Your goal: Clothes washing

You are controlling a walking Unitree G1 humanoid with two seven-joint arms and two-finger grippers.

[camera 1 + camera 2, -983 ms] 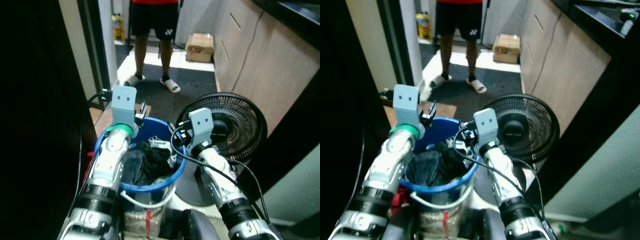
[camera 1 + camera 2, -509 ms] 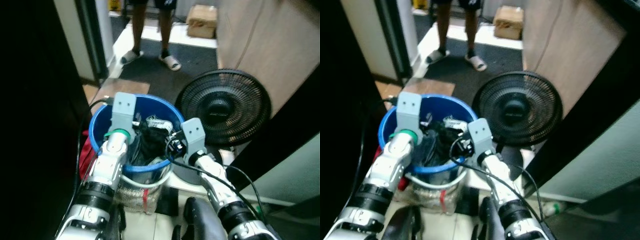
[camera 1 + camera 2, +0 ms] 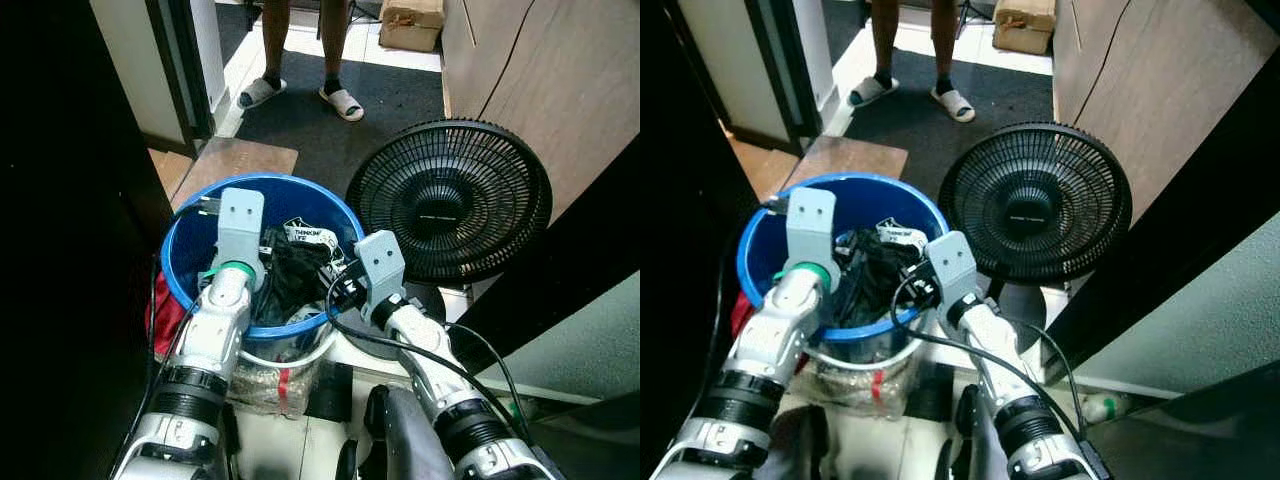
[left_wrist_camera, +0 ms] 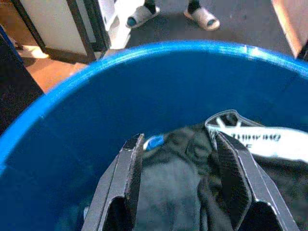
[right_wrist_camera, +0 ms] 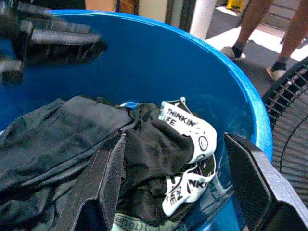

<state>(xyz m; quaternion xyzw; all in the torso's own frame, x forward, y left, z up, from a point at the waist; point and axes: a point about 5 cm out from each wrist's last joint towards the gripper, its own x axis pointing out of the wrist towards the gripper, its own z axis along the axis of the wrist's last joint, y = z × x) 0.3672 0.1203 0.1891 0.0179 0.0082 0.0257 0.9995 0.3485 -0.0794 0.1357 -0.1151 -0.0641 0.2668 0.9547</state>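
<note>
— Silver forearms reaching down over a blue plastic bucket (image 3: 185,262), near the bottom of the head views. Standing on something wrapped in clear plastic, with a red cloth (image 3: 163,318) showing beside it on the robot's left.

— And inside the bucket?

— Holding a heap of dark clothes (image 3: 290,275), black and grey, with a white garment printed in black letters (image 5: 185,139) lying among them toward the far side of the heap.

— Left gripper?

— Left gripper (image 4: 182,185) hanging inside the bucket's near-left wall, fingers spread apart, pointing forward, nearly level, over the dark clothes. Gripping nothing. Hard to say whether the fingertips (image 4: 131,161) are touching the cloth or just above it.

— Right one?

— Right gripper (image 5: 175,185) poised over the bucket's right rim, fingers also wide apart, framing the dark clothes and the printed white garment between them. Holding nothing either.

— Further out?

— Sitting just to the right of the bucket, a black floor fan (image 3: 448,200), grille tilted up toward the camera. Running up the right side, a wooden cabinet front (image 3: 540,80). Beyond the bucket, a brown mat (image 3: 235,160), then dark flooring, where a person's legs (image 3: 305,45) in white sandals are standing, with a cardboard box (image 3: 412,22) lying by the cabinet.
</note>
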